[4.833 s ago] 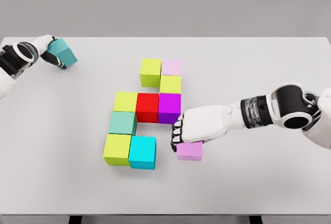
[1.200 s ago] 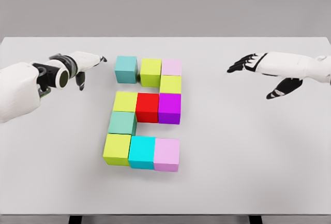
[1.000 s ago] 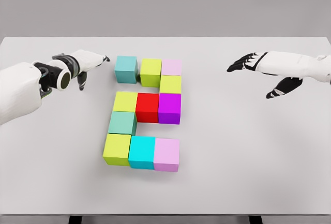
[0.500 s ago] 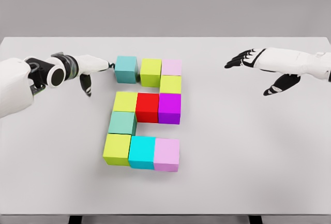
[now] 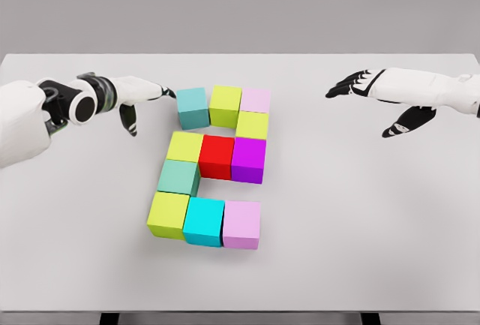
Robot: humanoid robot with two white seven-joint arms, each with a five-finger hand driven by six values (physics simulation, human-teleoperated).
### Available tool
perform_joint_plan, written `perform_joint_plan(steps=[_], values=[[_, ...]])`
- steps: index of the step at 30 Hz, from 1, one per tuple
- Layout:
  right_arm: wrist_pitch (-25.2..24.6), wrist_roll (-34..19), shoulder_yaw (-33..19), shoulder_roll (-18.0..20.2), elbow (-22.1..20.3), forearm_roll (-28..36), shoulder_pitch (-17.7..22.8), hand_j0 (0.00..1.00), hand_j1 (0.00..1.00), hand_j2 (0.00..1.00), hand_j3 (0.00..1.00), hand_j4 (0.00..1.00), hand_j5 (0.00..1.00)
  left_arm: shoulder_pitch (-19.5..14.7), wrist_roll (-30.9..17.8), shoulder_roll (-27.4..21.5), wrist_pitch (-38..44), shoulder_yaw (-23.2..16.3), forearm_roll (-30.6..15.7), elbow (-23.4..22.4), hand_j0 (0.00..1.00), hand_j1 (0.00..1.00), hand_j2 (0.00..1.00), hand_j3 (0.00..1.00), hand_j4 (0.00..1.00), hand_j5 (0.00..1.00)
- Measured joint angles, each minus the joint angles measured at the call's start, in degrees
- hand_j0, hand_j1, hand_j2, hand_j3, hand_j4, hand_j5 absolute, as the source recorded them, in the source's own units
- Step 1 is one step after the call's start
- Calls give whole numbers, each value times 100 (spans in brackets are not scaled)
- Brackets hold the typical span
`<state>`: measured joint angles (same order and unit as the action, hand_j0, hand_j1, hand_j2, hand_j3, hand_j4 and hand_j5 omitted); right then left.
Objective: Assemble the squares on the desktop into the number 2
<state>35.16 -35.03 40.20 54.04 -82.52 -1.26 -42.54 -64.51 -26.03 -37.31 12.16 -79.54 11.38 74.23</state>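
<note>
Coloured cubes form a blocky figure on the white table [image 5: 375,227]. The top row reads teal cube [image 5: 193,107], lime cube [image 5: 225,104], pale pink cube [image 5: 256,100]. Below come a yellow-green cube [image 5: 252,124], then a lime cube [image 5: 184,147], red cube [image 5: 216,155] and purple cube [image 5: 248,160]. A mint cube [image 5: 178,177] leads down to the bottom row of lime [image 5: 169,214], cyan [image 5: 204,221] and pink [image 5: 241,224] cubes. My left hand [image 5: 142,100] is open, its fingertips [image 5: 169,93] just left of the teal cube. Off at the right, my right hand [image 5: 367,96] hovers open.
The table's near edge runs along the bottom of the view, with grey wall behind the far edge. No other objects lie on the tabletop.
My left hand has pushed the teal cube rightward against the lime cube, closing the gap. The figure's upper part has shifted slightly right. The right hand has barely moved.
</note>
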Motion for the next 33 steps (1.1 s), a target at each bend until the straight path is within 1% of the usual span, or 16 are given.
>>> perform_joint_plan(steps=[3,4,8,12,16,19,20,26,28,30,33], values=[[0,0,0,2,-2,-2,-9,100,100,100,100,100,100,-97,-6,-107,-93,17,-4,3,100,100,100,100,100,100],[0,0,1,5,-4,-5,-9,100,100,100,100,100,100,-149,-21,-187,-234,24,-7,4,100,100,100,100,100,100],[0,0,1,25,-8,-23,-26,100,100,100,100,100,100,-167,-163,-448,-849,53,-20,10,100,100,100,100,100,100],[-1,0,-6,22,-6,-21,-184,100,100,100,100,100,100,-246,-319,-772,-1716,65,-4,3,100,100,100,100,100,100],[0,0,-9,16,-1,-19,-193,100,100,100,100,100,100,-237,-417,-882,-2122,67,7,-20,100,100,100,100,100,100],[-1,0,-11,9,-4,-21,-237,100,100,100,100,100,100,-237,-443,-827,-2216,64,13,-38,100,100,100,100,100,100],[-1,0,-10,9,-5,-18,-308,100,100,100,100,100,100,-237,-446,-785,-2228,64,14,-68,100,100,100,100,100,100],[1,0,-15,22,-8,-18,-290,100,100,100,100,100,100,-229,-448,-312,-2252,63,24,-626,100,100,100,100,100,100],[0,0,-46,17,-7,-13,-299,100,100,100,100,100,100,-229,-448,-231,-2252,64,23,-729,100,100,100,100,100,100],[3,-1,-137,29,6,-23,-211,100,100,100,100,100,100,-229,-447,-176,-2238,65,21,-782,100,100,100,100,100,100],[0,0,-311,35,7,-24,-220,100,100,100,100,100,100,-237,-443,-109,-2215,65,20,-826,100,100,100,100,100,100]])
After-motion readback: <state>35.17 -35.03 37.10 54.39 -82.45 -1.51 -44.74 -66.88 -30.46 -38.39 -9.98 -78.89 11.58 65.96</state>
